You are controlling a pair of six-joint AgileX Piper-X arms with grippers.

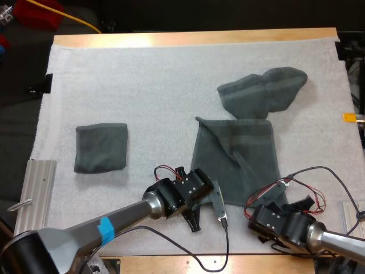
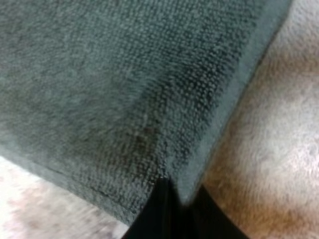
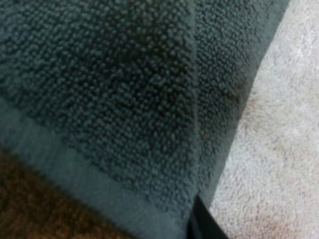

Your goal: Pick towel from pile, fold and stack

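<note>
Grey-green terry, the towel (image 1: 236, 157) is spread flat at the mat's (image 1: 159, 85) near edge, right of its middle, ready to be folded. Its near left corner is pinched between the closed fingers of the left gripper (image 2: 172, 199), presumably to be carried over. The right gripper (image 1: 278, 212) is set at the near right corner, its fingers closed on the cloth. The pile (image 1: 265, 91) is found toward the mat's far right and the stack (image 1: 101, 147) on its left, only the stack clear of the fold.
</note>
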